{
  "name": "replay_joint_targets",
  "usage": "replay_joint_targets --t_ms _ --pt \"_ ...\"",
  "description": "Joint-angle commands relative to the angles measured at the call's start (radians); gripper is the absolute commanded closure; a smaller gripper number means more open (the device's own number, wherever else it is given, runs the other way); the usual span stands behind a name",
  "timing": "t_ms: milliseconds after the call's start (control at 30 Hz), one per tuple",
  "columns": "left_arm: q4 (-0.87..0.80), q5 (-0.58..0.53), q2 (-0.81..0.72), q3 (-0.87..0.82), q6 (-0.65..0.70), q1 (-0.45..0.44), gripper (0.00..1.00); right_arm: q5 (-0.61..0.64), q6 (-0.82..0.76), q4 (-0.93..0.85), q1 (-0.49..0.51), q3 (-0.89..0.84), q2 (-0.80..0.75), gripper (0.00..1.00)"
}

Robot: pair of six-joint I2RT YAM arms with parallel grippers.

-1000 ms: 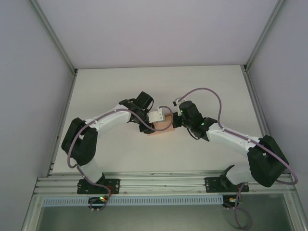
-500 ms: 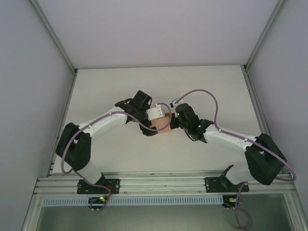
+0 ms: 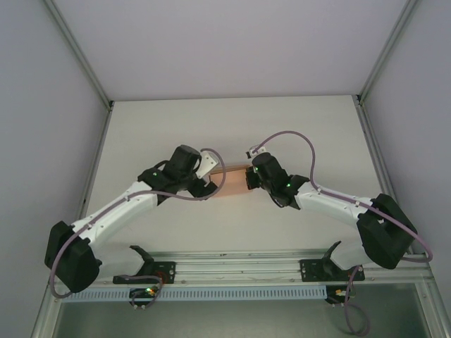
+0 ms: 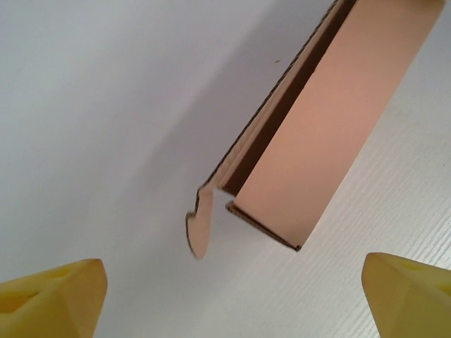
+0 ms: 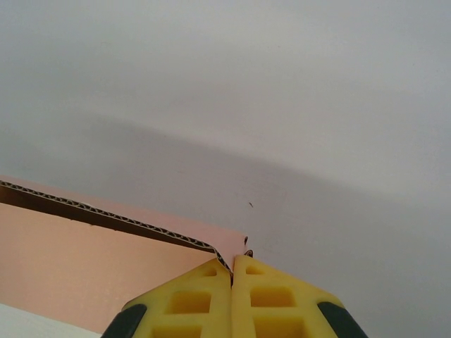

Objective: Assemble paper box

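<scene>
The paper box [image 3: 231,183] is salmon-pink card, held up over mid-table between both arms as a long partly folded shape. In the left wrist view the paper box [image 4: 331,120] has an open corrugated edge and a small rounded tab [image 4: 201,227] hanging off its near end. My left gripper [image 3: 209,185] sits just left of the box; the left gripper [image 4: 232,273] is open wide, its yellow fingertips [image 4: 60,299] clear of the card. My right gripper [image 3: 249,180] is at the box's right end. The right gripper [image 5: 232,262] is shut on the box wall's corner edge [image 5: 224,255].
The white table [image 3: 232,127] is bordered by grey walls and metal rails [image 3: 239,267] at the near edge. A purple cable [image 3: 296,137] loops above the right arm.
My left arm has pulled back to the left, off the top of the box, and risen higher. The right gripper keeps its hold on the box's right end.
</scene>
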Motion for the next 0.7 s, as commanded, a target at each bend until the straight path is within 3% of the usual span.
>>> replay_joint_targets --t_ms 0,100,267,667 --pt "0.016 -0.025 -0.006 -0.014 -0.093 0.033 0.14 -0.029 0.003 -0.162 0.019 -0.010 0.021 1.00" --pt "0.029 0.040 0.029 0.012 -0.099 0.074 0.24 -0.029 -0.005 -0.170 0.024 -0.006 0.022 1.00" --pt "0.024 0.140 0.087 0.052 -0.074 0.106 0.55 -0.026 -0.002 -0.178 0.025 0.000 0.028 1.00" --pt "0.052 0.140 0.132 0.059 -0.053 0.107 0.69 -0.040 -0.004 -0.187 0.028 0.016 0.029 1.00"
